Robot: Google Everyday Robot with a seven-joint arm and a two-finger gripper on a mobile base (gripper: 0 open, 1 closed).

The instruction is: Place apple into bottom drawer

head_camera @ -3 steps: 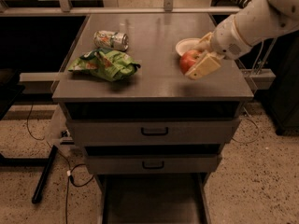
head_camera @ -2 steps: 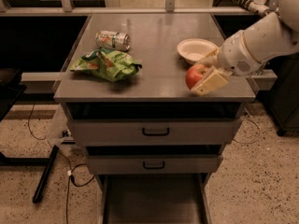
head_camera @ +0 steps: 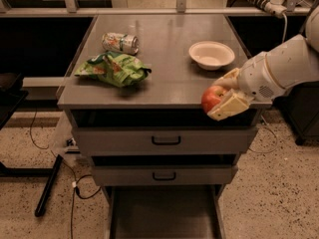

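My gripper (head_camera: 223, 96) is shut on the red apple (head_camera: 211, 98) and holds it at the front right edge of the cabinet top, just past the rim and above the drawers. The white arm reaches in from the right. The bottom drawer (head_camera: 164, 214) is pulled out at the bottom of the view, a wide shallow grey tray with a bare floor, well below and left of the apple.
On the grey cabinet top (head_camera: 164, 59) lie a white bowl (head_camera: 212, 54), a green snack bag (head_camera: 114, 68) and a drink can (head_camera: 120, 42). Two shut upper drawers with black handles (head_camera: 166, 141) face me. Cables (head_camera: 75, 183) lie on the speckled floor at left.
My gripper has carried the apple from beside the bowl forward and down to the front right edge of the cabinet top.
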